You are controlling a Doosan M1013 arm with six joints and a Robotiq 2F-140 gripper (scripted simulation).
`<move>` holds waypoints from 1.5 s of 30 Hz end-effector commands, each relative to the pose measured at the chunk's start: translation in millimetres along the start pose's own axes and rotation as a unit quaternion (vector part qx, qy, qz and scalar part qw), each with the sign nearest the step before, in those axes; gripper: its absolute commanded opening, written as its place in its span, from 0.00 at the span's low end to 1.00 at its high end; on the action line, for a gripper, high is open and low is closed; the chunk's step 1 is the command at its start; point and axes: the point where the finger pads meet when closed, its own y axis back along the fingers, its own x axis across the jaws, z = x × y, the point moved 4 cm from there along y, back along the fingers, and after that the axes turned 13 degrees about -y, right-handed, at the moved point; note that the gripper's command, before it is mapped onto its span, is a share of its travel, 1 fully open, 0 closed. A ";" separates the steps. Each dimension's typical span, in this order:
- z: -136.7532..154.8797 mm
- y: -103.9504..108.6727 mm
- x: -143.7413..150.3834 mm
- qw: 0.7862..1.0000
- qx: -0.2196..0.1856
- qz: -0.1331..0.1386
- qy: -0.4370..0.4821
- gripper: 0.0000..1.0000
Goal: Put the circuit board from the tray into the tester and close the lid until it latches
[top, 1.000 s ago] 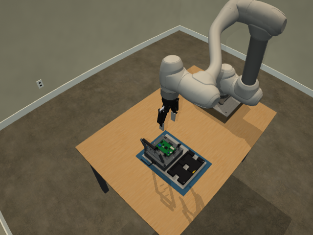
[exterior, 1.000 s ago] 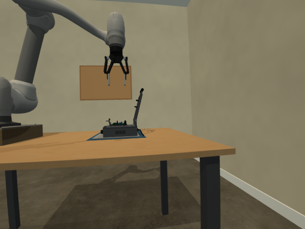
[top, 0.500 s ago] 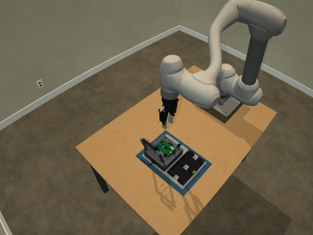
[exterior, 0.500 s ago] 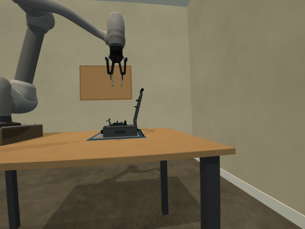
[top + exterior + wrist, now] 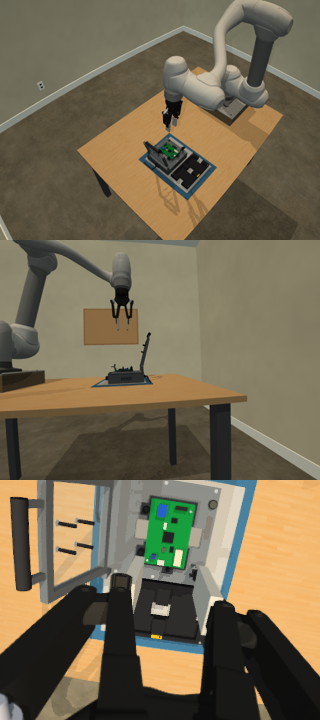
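The green circuit board [image 5: 169, 150] lies face up on the plate of the tester [image 5: 166, 157]. In the wrist view the board [image 5: 170, 532] has its white connector at the end toward the tray. The tester's lid [image 5: 153, 153] [image 5: 21, 542] stands open, nearly upright in the side view [image 5: 144, 353], and its black handle is at the left of the wrist view. The black tray [image 5: 190, 170] beside the tester has both pockets empty. My gripper [image 5: 171, 126] [image 5: 122, 329] hangs well above the tester. Its fingers are narrowed but apart, with nothing between them [image 5: 170, 595].
Tester and tray sit on a blue mat [image 5: 178, 165] in the middle of the wooden table. The robot base [image 5: 231, 109] stands at the table's far right edge. A small latch hook [image 5: 194, 572] stands on the tester's edge opposite the hinge.
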 end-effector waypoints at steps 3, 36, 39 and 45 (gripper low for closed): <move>1.7 2.5 0.4 1.000 -0.002 0.000 -0.002 0.30; 23.6 2.7 -98.7 1.000 -0.002 0.000 -0.002 0.30; 27.0 2.7 -114.1 1.000 -0.002 0.000 -0.002 0.30; 30.5 2.7 -130.0 1.000 -0.002 0.000 -0.002 0.30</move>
